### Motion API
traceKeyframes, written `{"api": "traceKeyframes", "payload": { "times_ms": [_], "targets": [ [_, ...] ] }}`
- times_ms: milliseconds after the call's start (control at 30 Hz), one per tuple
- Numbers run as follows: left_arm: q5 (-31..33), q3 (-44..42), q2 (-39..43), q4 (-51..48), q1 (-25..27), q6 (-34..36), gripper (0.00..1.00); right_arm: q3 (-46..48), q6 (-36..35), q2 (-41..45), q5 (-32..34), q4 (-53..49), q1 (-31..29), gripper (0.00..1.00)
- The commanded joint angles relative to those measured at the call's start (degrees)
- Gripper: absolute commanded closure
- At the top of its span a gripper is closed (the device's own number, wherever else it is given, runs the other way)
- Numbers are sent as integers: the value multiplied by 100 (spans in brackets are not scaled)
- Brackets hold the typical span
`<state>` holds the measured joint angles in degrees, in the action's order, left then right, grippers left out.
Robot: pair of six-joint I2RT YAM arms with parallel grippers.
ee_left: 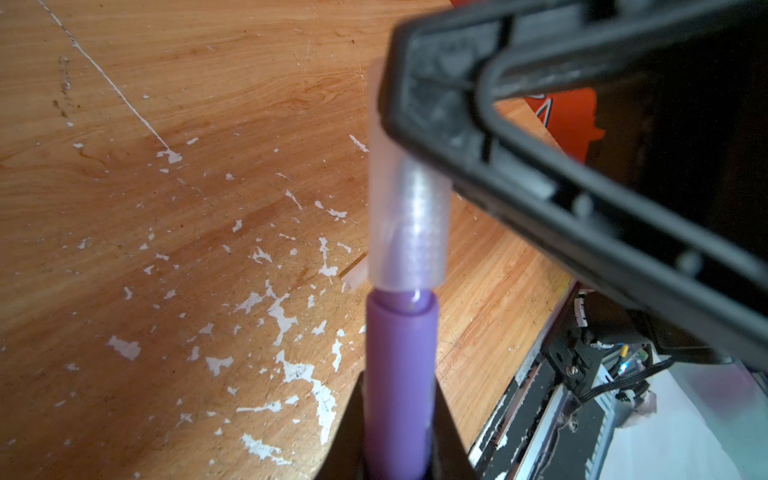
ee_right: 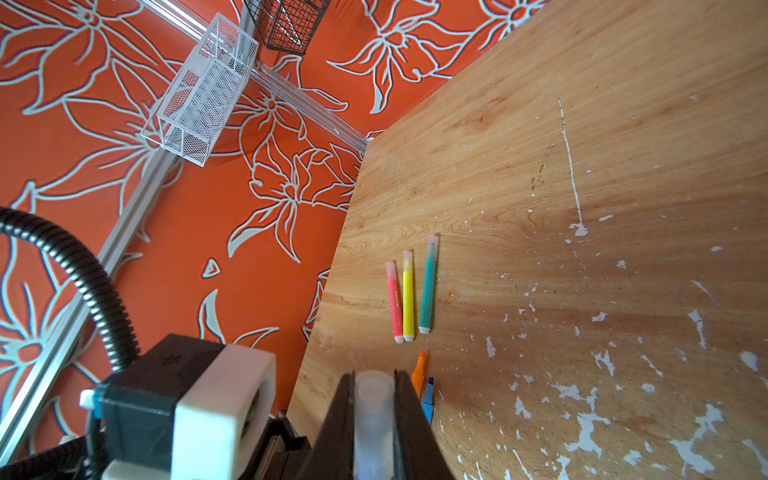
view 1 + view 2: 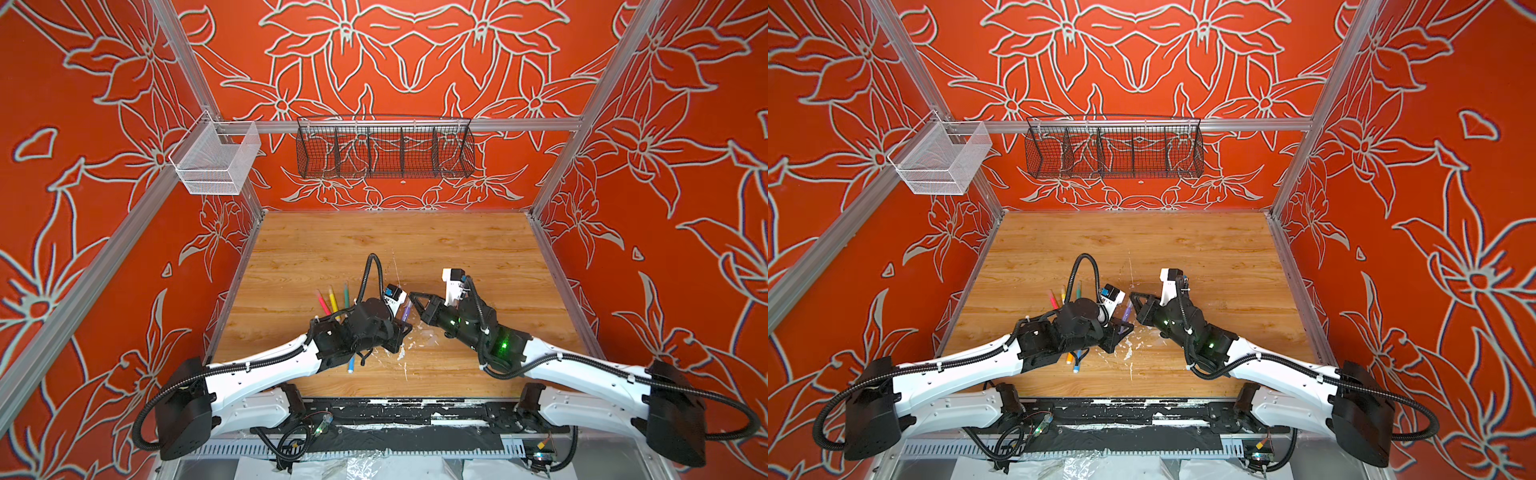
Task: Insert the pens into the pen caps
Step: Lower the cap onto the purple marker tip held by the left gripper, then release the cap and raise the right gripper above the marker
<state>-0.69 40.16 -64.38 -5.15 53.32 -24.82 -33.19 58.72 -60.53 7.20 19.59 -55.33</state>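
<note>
My left gripper is shut on the purple pen, which it holds above the wood; the pen also shows in both top views. A clear pen cap covers the pen's tip, and a short purple neck shows between cap and barrel. My right gripper is shut on that cap, meeting the left one mid-table. Red-pink, yellow and green pens lie side by side, capped. Uncapped orange and blue pens lie near the left arm.
White paint flecks scatter the wooden table near its front. On the walls hang a white mesh basket at the left and a black wire basket at the back. A black rail runs along the front edge.
</note>
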Motion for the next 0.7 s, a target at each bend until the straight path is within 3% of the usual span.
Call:
{"api": "traceKeyframes", "payload": {
  "times_ms": [0,500,667],
  "targets": [
    [535,238,-23,228,-85,108,100,-72,-131,76,-355,-377,-170,96],
    [482,-81,262,825,-85,519,100,-198,-264,164,-316,-608,-338,95],
    [380,-239,442,1020,-85,597,100,-174,-256,273,-307,-509,-338,70]
  ]
}}
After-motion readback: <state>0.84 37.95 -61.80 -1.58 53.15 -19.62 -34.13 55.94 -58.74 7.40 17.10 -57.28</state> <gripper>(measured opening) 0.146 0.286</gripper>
